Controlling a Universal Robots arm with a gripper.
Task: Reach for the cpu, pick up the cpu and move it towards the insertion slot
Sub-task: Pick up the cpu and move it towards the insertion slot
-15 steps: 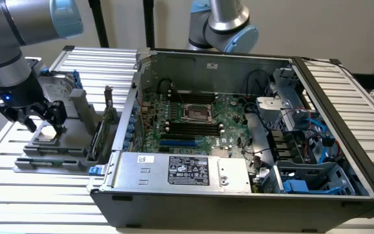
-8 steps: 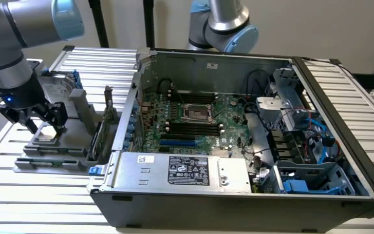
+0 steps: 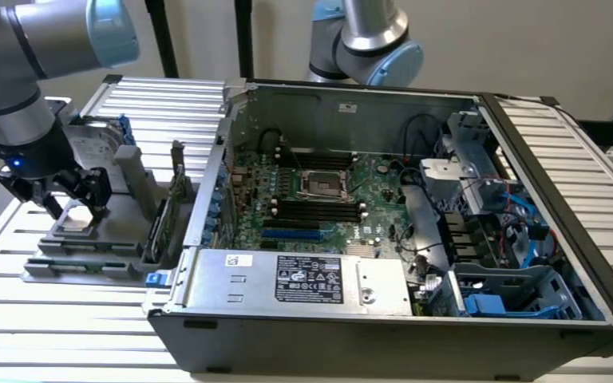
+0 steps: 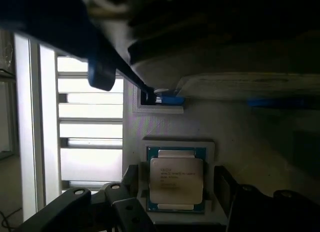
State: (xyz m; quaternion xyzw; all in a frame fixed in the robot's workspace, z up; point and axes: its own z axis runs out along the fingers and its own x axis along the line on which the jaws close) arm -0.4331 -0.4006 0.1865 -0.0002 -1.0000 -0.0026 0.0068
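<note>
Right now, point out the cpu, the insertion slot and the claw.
cpu (image 4: 176, 179), wrist view, silvery metal top.
insertion slot (image 3: 322, 185), exterior view, dark centre.
claw (image 3: 71, 209), exterior view, midway between fingertips.

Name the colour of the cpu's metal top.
Silvery-grey, on the cpu; clearest in the wrist view.

Open computer case (image 3: 392, 343), grey parts tray (image 3: 83, 267)

The cpu (image 3: 73, 222) is lying in a holder (image 3: 83, 259) at the exterior view's left of the case (image 3: 392, 327), the end effector (image 3: 74, 211) straddling it. The slot (image 3: 322, 183) is sitting inside the case.
</note>
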